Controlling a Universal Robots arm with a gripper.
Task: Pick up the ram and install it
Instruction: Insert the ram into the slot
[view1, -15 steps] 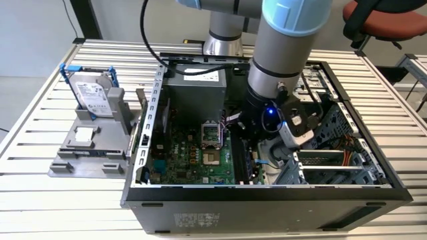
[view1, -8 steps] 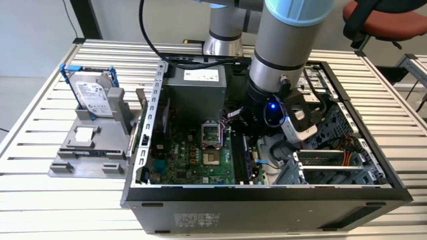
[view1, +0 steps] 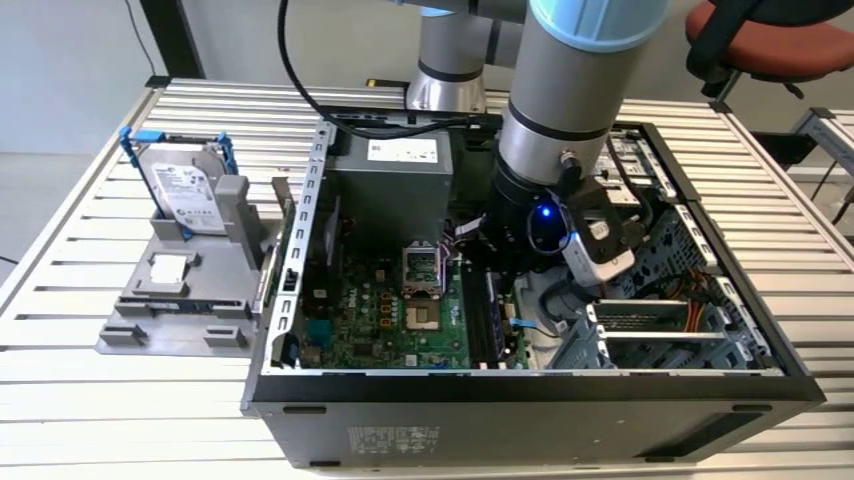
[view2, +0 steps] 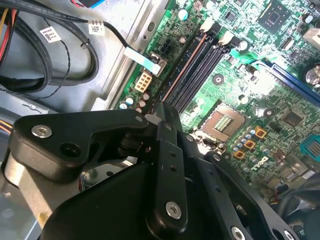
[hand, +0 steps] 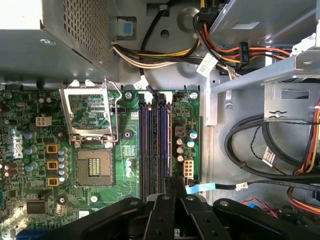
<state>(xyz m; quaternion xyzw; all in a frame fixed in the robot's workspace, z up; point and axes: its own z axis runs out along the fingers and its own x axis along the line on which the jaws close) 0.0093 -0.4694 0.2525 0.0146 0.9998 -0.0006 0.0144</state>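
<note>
In both wrist views the ram (view2: 183, 70) (hand: 170, 140) appears edge-on, a thin brownish strip standing in the outermost of the long black motherboard slots (hand: 149, 145). My gripper (view2: 162, 109) (hand: 174, 181) sits at one end of that strip, its black fingers closed narrowly on it. How deep the ram sits in the slot cannot be told. The exterior view has the arm's wrist (view1: 541, 225) reaching down into the open computer case (view1: 534, 385), over the slots beside the green motherboard (view1: 380, 315).
The CPU socket (hand: 94, 167) lies beside the slots. Black and coloured cables (hand: 260, 150) run close by, near the drive cage (view1: 667, 320). The grey power supply (view1: 387, 185) stands at the case's back. A hard drive in a blue bracket (view1: 180, 190) stands at the exterior view's left.
</note>
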